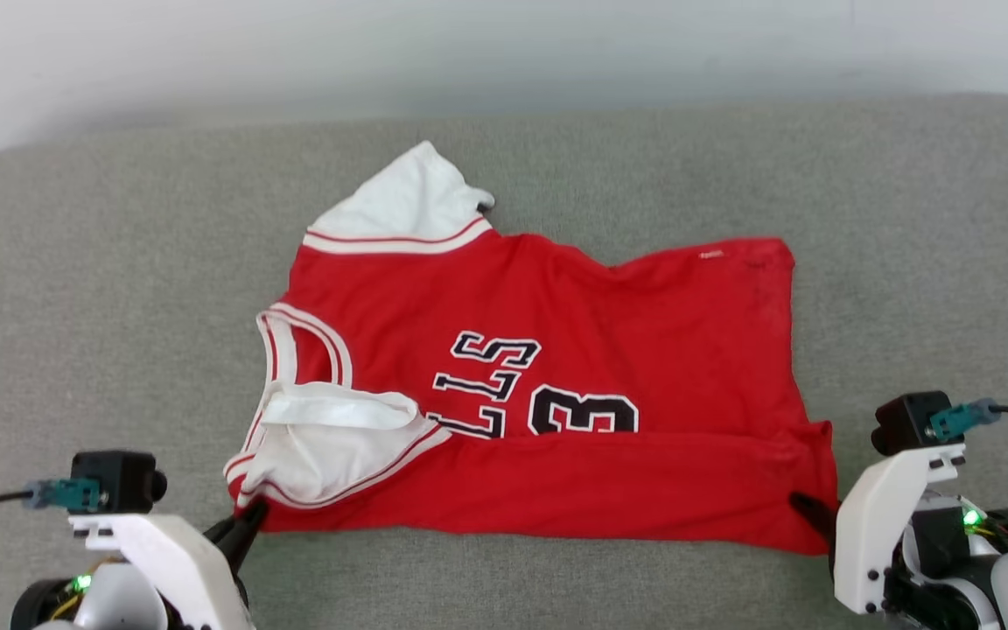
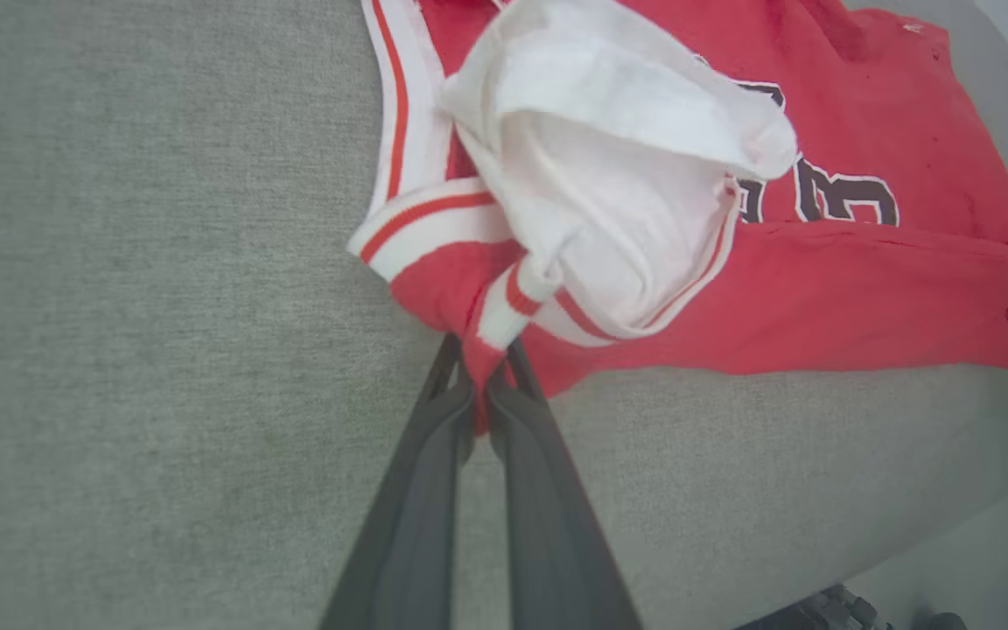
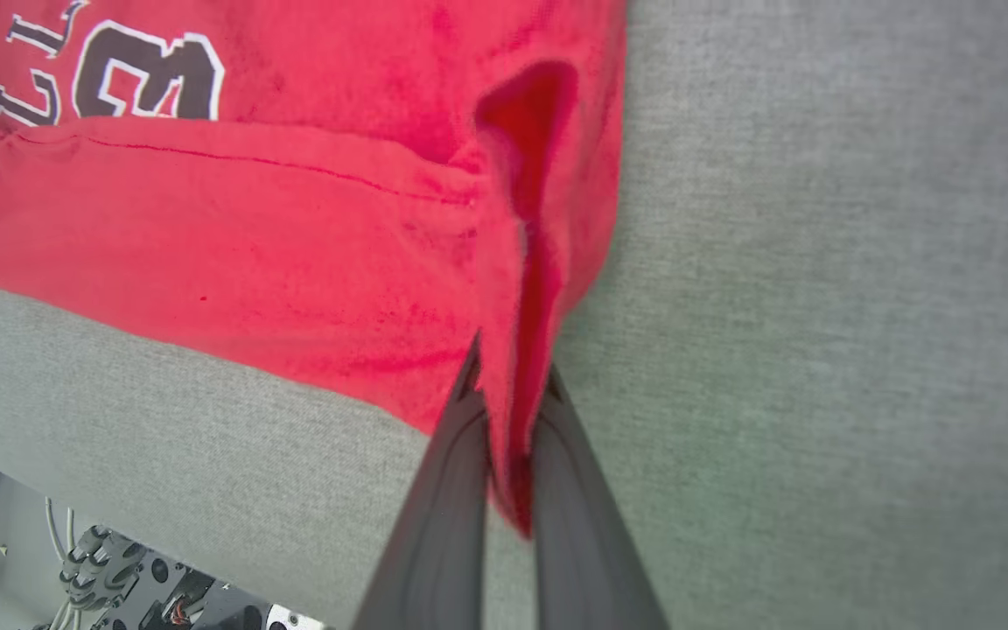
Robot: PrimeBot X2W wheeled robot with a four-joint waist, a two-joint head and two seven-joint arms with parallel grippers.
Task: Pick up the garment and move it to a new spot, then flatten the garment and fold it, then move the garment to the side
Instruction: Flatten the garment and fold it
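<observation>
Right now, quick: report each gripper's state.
Left gripper: shut on the garment, at its sleeve-side corner.
Right gripper: shut on the garment, at its hem corner.

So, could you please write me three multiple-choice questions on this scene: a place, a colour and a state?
1. Where does the left gripper hold the garment?
A. the far hem
B. the near corner by the white sleeve
C. the number

2. What colour is the surface under it?
A. grey
B. blue
C. brown

3. How does the right gripper stand?
A. open above the cloth
B. resting on bare cushion
C. shut on red cloth

Answers: B, it pinches the corner beside the sleeve; A, grey fabric surrounds the garment; C, red cloth is nipped between its jaws.
</observation>
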